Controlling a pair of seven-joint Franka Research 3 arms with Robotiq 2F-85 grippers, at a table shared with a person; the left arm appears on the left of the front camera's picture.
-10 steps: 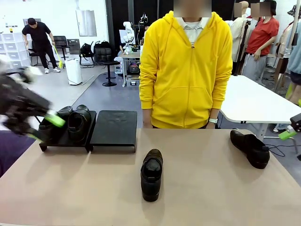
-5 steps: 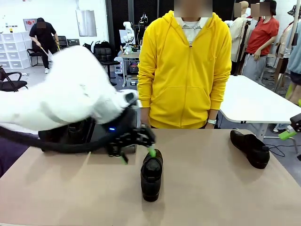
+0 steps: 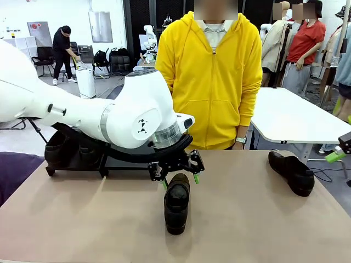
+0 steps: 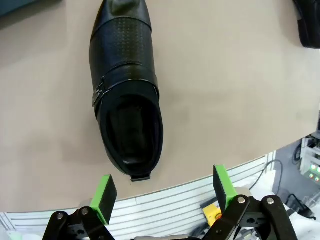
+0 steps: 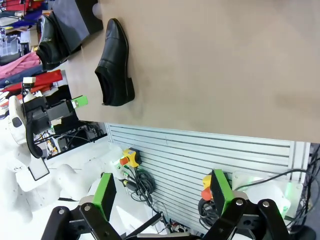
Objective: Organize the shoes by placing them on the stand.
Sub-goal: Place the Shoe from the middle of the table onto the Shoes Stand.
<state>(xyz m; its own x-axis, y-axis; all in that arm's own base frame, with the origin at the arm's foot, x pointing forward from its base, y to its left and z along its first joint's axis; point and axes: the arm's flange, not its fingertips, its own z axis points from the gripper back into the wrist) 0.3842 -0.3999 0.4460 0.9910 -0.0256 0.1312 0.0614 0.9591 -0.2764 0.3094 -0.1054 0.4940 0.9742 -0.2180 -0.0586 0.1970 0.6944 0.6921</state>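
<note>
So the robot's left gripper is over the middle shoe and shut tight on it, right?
No. The left gripper is over the middle shoe, but it is open, not shut on it. The left wrist view shows its green pads wide apart, with the shoe lying past them.

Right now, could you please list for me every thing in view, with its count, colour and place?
middle shoe: one, glossy black, centre of the table, toe towards the person
right shoe: one, glossy black, far right of the table
shoes on the stand: seemingly two, black, on its left part, partly hidden behind the left arm
stand: one, black, far left of the table
table: one, tan, between robot and person
white table: one, behind at the right
person: one, yellow hoodie, at the far side
left gripper: one, black with green pads, open, at the middle shoe's heel end
right gripper: one, same colours, open, off the table's right edge
</note>
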